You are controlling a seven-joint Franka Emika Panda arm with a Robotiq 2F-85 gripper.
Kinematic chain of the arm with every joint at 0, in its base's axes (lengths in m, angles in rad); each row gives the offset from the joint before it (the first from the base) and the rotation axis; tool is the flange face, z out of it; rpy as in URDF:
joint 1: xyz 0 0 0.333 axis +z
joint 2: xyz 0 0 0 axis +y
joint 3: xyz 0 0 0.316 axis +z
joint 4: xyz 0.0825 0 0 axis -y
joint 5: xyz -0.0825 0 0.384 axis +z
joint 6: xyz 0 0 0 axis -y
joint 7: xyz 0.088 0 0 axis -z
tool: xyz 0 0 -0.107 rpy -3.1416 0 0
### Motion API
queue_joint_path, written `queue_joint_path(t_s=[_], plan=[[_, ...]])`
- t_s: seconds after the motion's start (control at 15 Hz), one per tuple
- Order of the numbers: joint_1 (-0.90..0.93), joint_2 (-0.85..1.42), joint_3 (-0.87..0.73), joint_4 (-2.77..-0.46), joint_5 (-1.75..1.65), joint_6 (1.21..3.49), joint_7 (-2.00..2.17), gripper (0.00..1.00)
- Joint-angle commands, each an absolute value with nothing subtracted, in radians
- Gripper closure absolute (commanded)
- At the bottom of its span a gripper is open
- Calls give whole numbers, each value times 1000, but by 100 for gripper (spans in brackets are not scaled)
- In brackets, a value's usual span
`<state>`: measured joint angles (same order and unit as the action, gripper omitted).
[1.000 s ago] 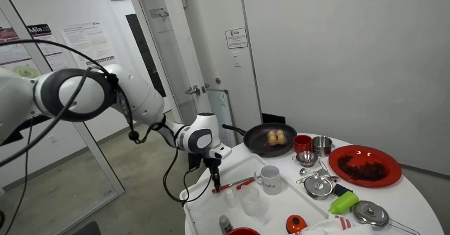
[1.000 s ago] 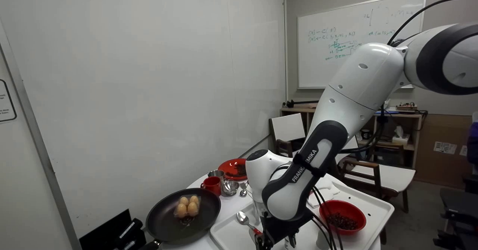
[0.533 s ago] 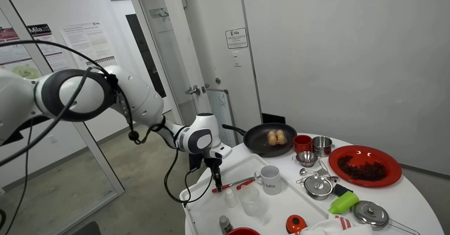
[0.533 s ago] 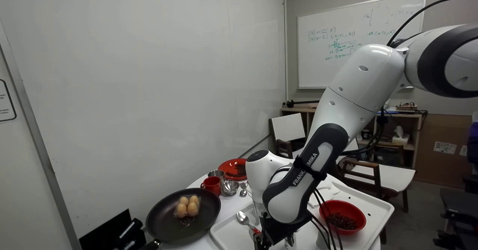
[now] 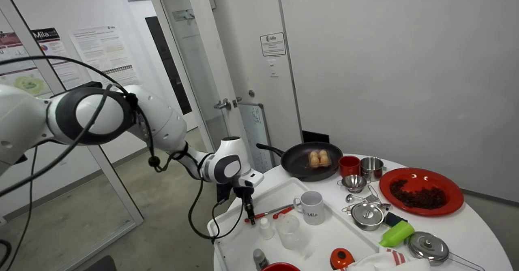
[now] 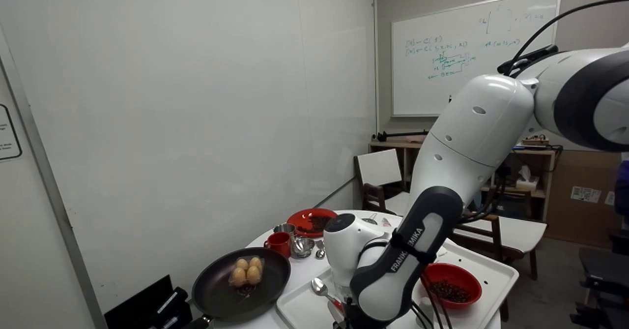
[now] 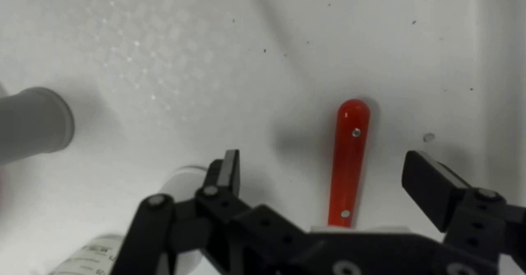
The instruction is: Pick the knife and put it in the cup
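Note:
The knife's red handle (image 7: 349, 164) lies flat on the white tray between my open fingers in the wrist view; its blade is hidden there by the gripper. In an exterior view the knife's blade (image 5: 272, 211) points toward the white mug (image 5: 312, 208), which stands upright on the tray. Part of the blade (image 6: 335, 314) shows in an exterior view. My gripper (image 7: 322, 166) is open and empty, low over the handle, with a gap on both sides. It also shows at the handle end in an exterior view (image 5: 251, 221).
A red-handled spoon (image 6: 322, 289) lies beside the knife. A small white bottle (image 5: 266, 228) and a clear cup (image 5: 288, 231) stand close to my gripper. A grey-capped bottle (image 5: 259, 258) and a red bowl (image 6: 453, 284) are farther along the tray (image 5: 239, 246). A pan (image 5: 311, 161) holds eggs.
The arm and wrist have lowered and drawn back slightly, bringing my gripper down over the knife's handle. The knife, mug and other objects have not moved.

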<state>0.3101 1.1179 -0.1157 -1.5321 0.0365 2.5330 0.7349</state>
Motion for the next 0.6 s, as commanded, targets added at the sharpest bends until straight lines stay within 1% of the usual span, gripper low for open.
queue_joint_path(t_s=[0.0, 0.2, 0.27, 0.4, 0.47, 0.53], plan=[[319, 1203, -147, -1450, 29, 2523, 768, 0], [320, 1236, -161, -1418, 30, 2516, 781, 0], [320, 1242, -163, -1409, 31, 2513, 786, 21], [319, 1251, -161, -1395, 32, 2510, 792, 32], [319, 1250, -161, -1393, 31, 2506, 794, 42], [315, 1245, -156, -1395, 33, 2507, 790, 49]])
